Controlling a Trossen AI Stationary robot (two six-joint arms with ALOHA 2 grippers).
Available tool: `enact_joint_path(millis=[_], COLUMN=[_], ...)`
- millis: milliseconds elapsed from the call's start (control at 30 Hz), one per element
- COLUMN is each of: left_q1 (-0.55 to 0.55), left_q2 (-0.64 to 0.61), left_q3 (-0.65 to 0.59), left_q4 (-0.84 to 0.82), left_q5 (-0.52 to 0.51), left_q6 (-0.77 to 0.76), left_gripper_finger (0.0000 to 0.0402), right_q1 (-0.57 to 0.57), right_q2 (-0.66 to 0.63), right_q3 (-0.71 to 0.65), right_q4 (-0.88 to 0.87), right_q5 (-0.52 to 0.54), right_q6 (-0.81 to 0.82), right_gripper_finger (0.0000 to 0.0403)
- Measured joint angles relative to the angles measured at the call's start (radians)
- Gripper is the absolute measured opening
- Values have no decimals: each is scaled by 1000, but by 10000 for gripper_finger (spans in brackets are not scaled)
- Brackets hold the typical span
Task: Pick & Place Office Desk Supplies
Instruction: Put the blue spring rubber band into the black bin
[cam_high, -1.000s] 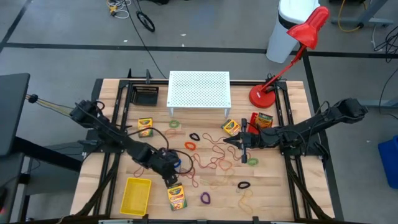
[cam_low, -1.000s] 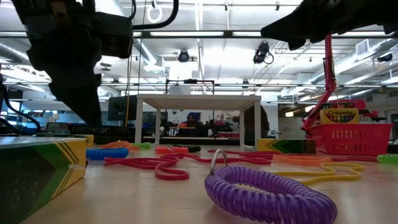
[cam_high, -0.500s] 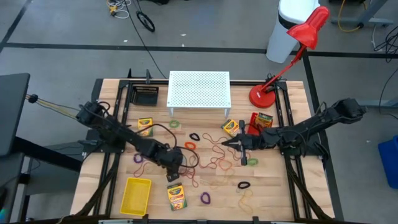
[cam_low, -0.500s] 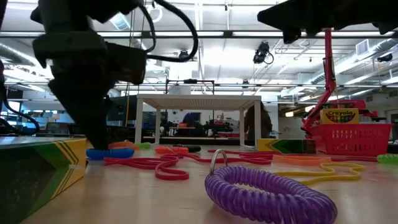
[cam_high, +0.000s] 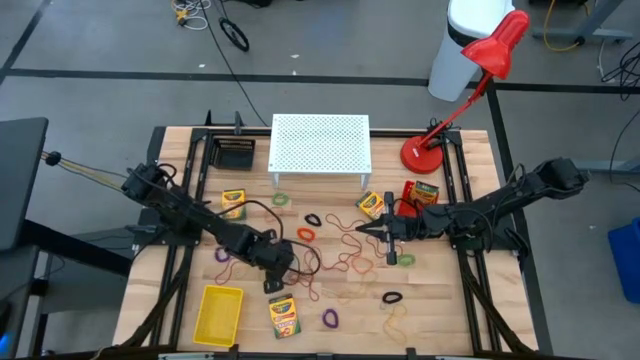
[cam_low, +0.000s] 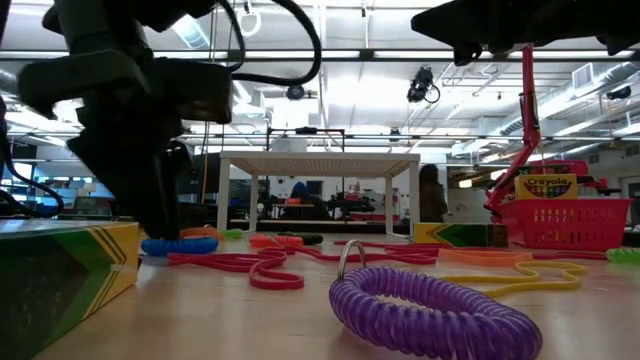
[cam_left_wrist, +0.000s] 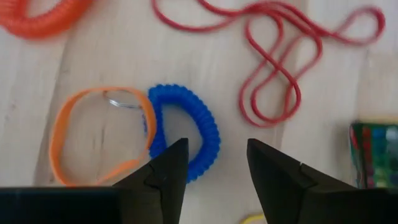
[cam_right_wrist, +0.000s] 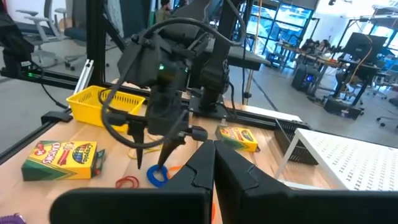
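Note:
My left gripper points steeply down over the near-left table, open. In the left wrist view, my left gripper has a blue coiled loop lying flat under it: one fingertip stands over the loop's rim and the other over bare wood beside it. An orange band lies against the loop. Red rubber bands sprawl nearby. My right gripper hovers level above mid-table, shut and holding nothing. My left gripper comes at the blue loop from above, slanting. One fingertip reaches down to the loop's rim; whether it touches the loop I cannot tell. The loop lies flat on the table.
A crayon box and a yellow bin lie at the near edge, and a purple coil sits beside them. Farther back are more crayon boxes, a red basket, the white perforated stand and the red lamp.
My left gripper has gone a little toward the table's right and down toward the blue loop, rolling about its own axis. The loop and bands lie where they were. My right arm has kept its place.

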Motion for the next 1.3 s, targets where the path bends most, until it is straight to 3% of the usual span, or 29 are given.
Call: enact_joint_path(millis=[567, 833, 1033, 1300], left_q1=[-16, -14, -16, -14], left_q2=[55, 34, -59, -237], left_q3=[3, 0, -2, -2], left_q4=[-9, -15, -2, 68], left_q5=[-67, -34, 25, 62], left_q6=[42, 2, -24, -36], left_gripper_finger=[143, 74, 24, 34], right_q1=[0, 0, 0, 0], right_q2=[0, 0, 0, 0], right_q3=[0, 0, 0, 0], right_q4=[-3, -5, -5, -11], right_q5=[0, 0, 0, -2], right_q6=[0, 0, 0, 4], right_gripper_finger=[12, 12, 12, 12])
